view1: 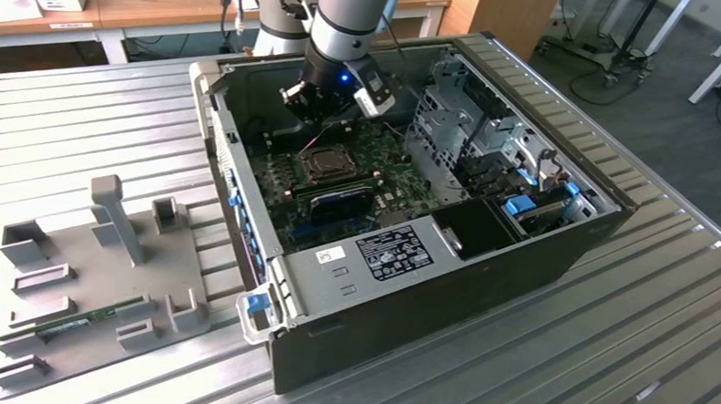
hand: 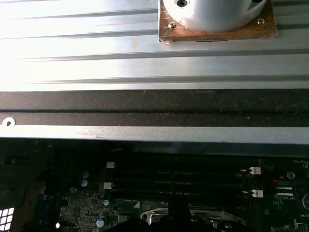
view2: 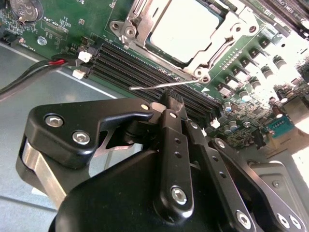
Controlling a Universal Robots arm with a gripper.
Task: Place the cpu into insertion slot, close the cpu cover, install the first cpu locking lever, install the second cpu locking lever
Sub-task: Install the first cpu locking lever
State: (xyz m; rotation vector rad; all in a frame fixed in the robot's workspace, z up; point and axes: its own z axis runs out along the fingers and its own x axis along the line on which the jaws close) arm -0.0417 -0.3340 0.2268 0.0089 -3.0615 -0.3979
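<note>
We see the arm reaching down into an open computer case (view1: 454,288) that lies on its side on the ribbed metal counter (view1: 97,117), with the gripper (view1: 325,116) hanging low over the green motherboard (view1: 336,201), close to the case's rear wall. In the second wrist view the gripper (view2: 170,100) has its black fingers (view2: 173,145) drawn together at the tips, and we make out nothing held between them. The cpu (view2: 186,29) sits in the insertion slot (view2: 126,30), its pale metal top facing up. The cpu cover (view2: 205,55) lies flat around it, framing the chip's edges. A thin silvery locking lever (view2: 159,86) sticks out sideways from the socket's corner and crosses over the long black memory slots (view2: 130,63). It is unlatched and passes just past the fingertips. We cannot tell whether they touch it. In the exterior view the cpu (view1: 327,162) shows as a small dark-framed square near the middle of the board, just below the gripper. In the first wrist view we see the memory slots (hand: 183,183) below the case's dark wall, and beyond it the counter with the arm's white base (hand: 217,12). On the exterior view's left, a grey fixture plate (view1: 102,264) with upright blocks rests on the counter, well apart from the case.
</note>
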